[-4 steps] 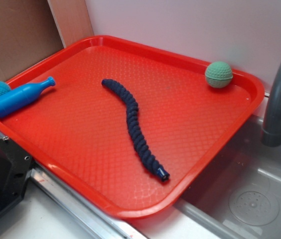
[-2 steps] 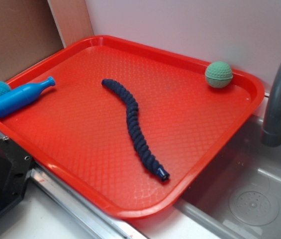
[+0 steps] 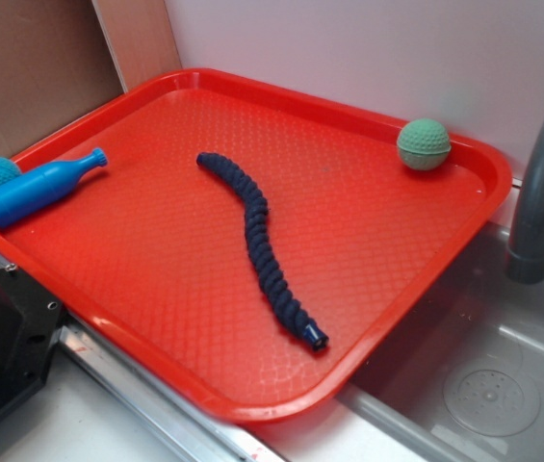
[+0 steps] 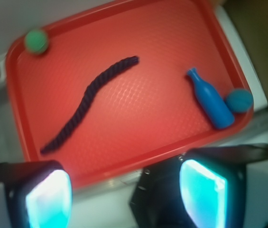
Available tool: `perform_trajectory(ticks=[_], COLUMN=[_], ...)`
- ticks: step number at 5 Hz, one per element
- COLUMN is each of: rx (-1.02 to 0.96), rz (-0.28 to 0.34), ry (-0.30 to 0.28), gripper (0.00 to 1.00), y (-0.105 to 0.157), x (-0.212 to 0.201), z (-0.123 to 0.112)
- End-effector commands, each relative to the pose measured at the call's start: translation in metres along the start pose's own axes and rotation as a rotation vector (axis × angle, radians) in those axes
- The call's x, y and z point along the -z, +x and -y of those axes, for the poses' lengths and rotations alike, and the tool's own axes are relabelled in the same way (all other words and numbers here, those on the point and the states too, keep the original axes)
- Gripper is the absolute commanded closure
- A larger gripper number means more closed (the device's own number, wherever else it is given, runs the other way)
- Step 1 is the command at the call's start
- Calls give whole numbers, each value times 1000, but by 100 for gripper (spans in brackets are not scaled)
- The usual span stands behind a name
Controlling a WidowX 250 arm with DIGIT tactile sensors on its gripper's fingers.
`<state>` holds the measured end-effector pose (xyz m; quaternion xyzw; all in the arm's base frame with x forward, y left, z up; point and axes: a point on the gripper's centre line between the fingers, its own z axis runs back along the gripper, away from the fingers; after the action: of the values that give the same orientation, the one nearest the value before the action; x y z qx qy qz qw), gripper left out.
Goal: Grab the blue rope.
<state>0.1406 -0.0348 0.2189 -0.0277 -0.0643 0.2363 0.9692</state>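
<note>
The gripper [image 4: 124, 194], jaws spread wide and empty, hangs high over the tray [image 3: 464, 207]; the rope [image 3: 252, 231], mid-frame, is thin and wavy, so a descent off its line could close on bare plastic.

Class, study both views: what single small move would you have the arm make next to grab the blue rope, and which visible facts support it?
Probably lower the gripper toward the middle of the blue rope. The wrist view shows its fingers spread wide and high above the red tray, touching nothing. The rope lies free mid-tray, apart from the light-blue bottle and the green ball, so its middle seems an unobstructed target.
</note>
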Motion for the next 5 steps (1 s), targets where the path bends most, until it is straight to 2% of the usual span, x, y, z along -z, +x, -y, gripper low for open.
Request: perform_trajectory(ticks=[1, 2, 3, 4, 5], rx=[-294, -322, -366, -364, -337], rz=[106, 106, 135, 109, 80], ry=[108, 88, 92, 52, 81], gripper=[0, 0, 0, 0, 0], y=[33, 37, 38, 42, 36], x=[50, 85, 113, 150, 180], z=[42, 51, 54, 58, 63])
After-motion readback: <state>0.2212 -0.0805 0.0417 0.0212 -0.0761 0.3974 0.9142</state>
